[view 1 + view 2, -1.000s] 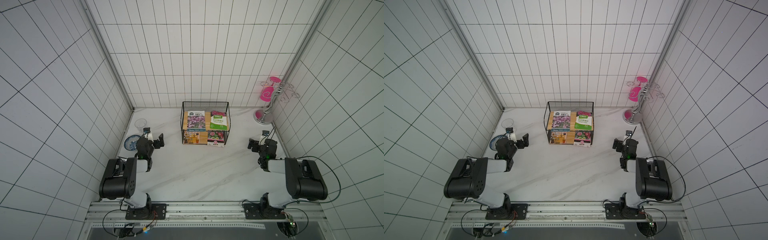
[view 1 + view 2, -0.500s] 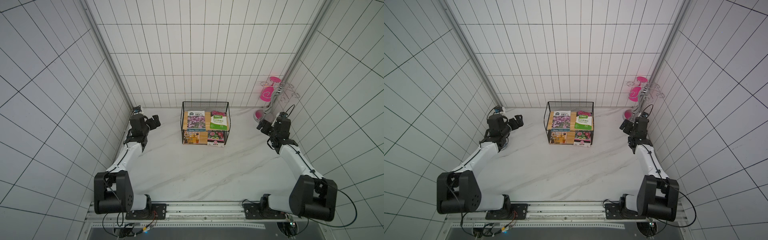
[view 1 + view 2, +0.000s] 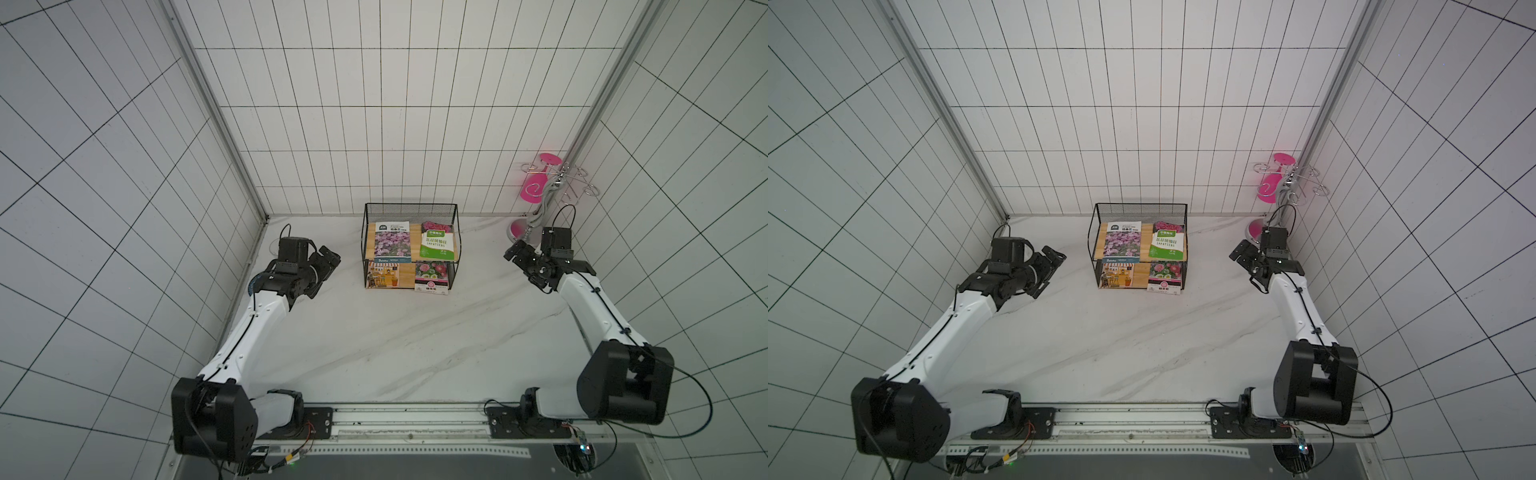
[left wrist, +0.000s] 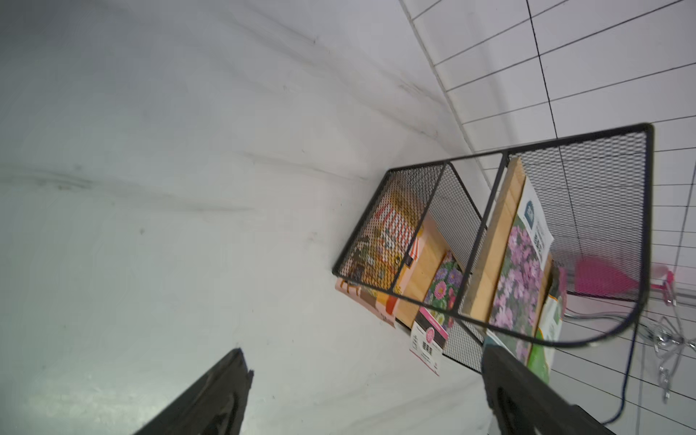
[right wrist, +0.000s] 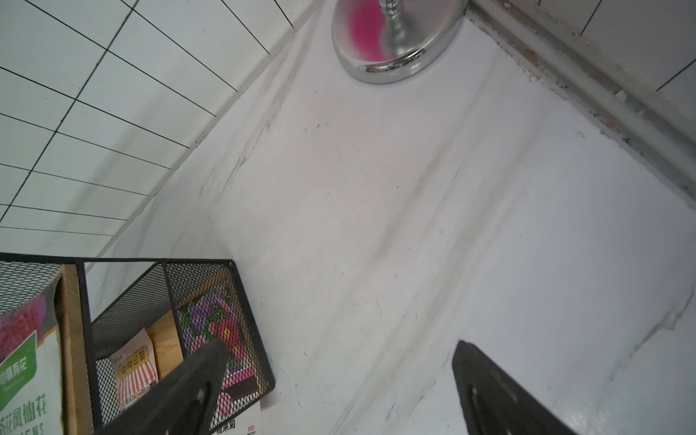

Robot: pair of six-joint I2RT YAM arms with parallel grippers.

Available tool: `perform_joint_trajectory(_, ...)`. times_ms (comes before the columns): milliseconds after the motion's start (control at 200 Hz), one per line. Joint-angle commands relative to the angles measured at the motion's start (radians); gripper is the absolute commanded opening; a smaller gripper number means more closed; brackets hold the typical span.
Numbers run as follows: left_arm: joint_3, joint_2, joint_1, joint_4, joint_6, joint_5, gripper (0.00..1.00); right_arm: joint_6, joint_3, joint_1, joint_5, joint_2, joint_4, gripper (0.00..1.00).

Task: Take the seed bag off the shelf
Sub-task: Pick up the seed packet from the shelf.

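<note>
1. Four seed bags [image 3: 392, 245] are lying flat on the shelf [image 3: 411, 212]: two on the upper board and two on the lower. One lower bag is overhanging the front edge.
2. The shelf is standing at the back of the bench [image 3: 395, 332], by the tiled wall, between the two arms.
3. The left hand [image 3: 326, 270] is hovering near the shelf's side, with its jaws spread wide and gripping nothing.
4. The right hand [image 3: 524, 268] is hanging farther off on the opposite side, by the chrome stand [image 3: 540, 195]. It is equally wide open and empty.
5. Progress: no bag is leaving the shelf yet. Reaching, grasping and withdrawing are all remaining. I cannot tell which bag is being targeted.
</note>
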Motion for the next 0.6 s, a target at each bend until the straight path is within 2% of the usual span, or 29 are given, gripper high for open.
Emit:
perform_joint_trajectory(0, -0.021, -0.037, -0.098, 0.050, -0.241, -0.042, 0.98, 0.025, -0.011, 0.009, -0.029, -0.038, -0.004, 0.98)
perform_joint_trajectory(135, -0.038, -0.022, -0.269, 0.205, -0.353, -0.163, 0.98, 0.026, -0.018, 0.007, -0.056, -0.035, 0.001, 0.99)
perform_joint_trajectory(225, -0.058, 0.025, -0.331, 0.335, -0.377, -0.225, 0.98, 0.036, -0.029, 0.010, -0.067, -0.033, 0.010, 0.99)
perform_joint_trajectory(440, -0.023, 0.209, -0.374, 0.521, -0.378, -0.237, 0.95, 0.070, -0.071, 0.010, -0.078, -0.047, 0.052, 0.99)
perform_joint_trajectory(595, 0.006, 0.293, -0.387, 0.595, -0.335, -0.239, 0.88, 0.064, -0.087, 0.012, -0.087, -0.066, 0.052, 0.99)
